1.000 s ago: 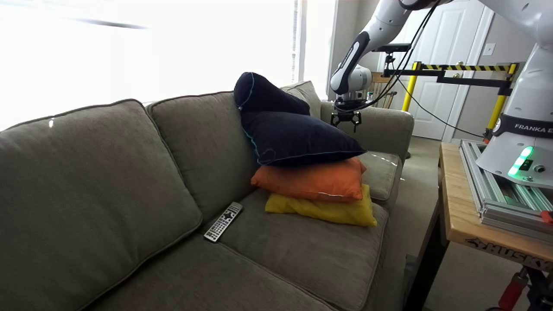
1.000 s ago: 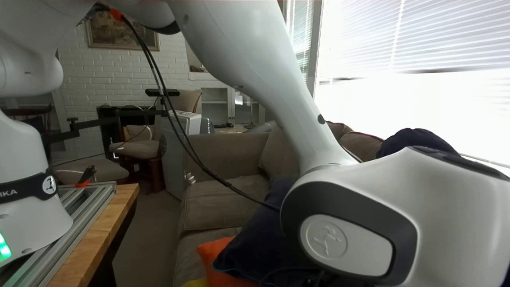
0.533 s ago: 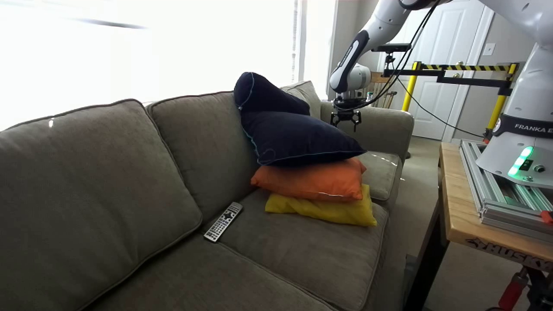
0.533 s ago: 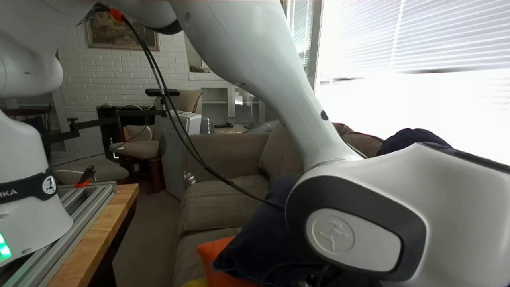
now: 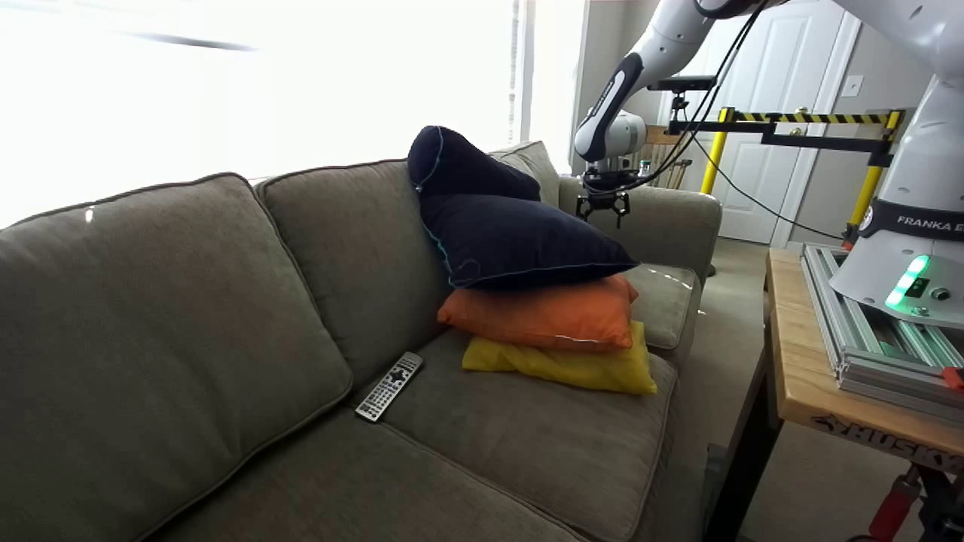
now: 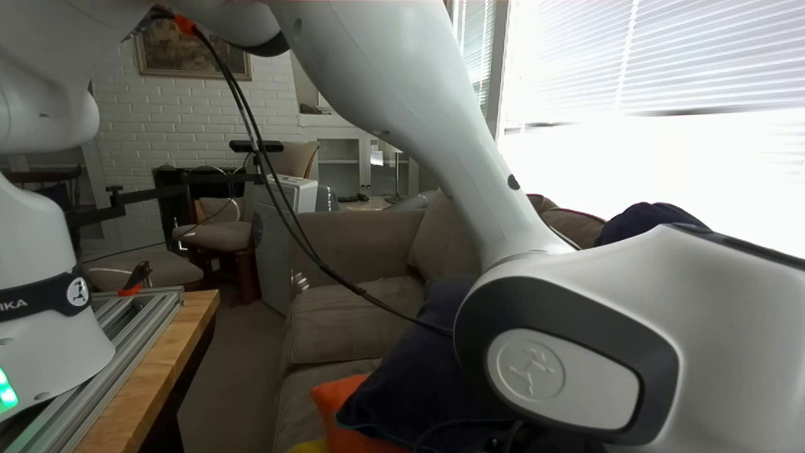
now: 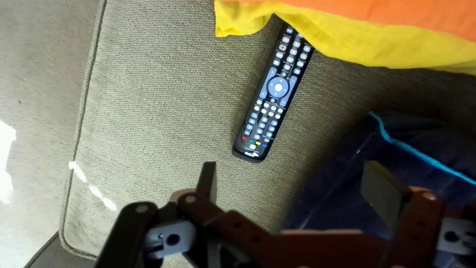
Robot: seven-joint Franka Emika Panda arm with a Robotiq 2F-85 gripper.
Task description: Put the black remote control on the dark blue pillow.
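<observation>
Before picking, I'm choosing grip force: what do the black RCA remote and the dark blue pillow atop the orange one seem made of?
The black RCA remote: likely hard plastic, smooth with little shine, by its crisp edges; its buttons could be rubber or plastic. The dark blue pillow: apparently soft, matte fabric, by its slumped shape and dull surface; fibre unclear.

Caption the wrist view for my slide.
Slim black remote on beige woven cushion, partly hidden by yellow fabric pillow; black pincer open.

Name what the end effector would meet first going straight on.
Probably the sofa seat cushion below the end effector, though in the wrist view one fingertip overlaps the dark blue pillow and could touch that first; depth is unclear.
</observation>
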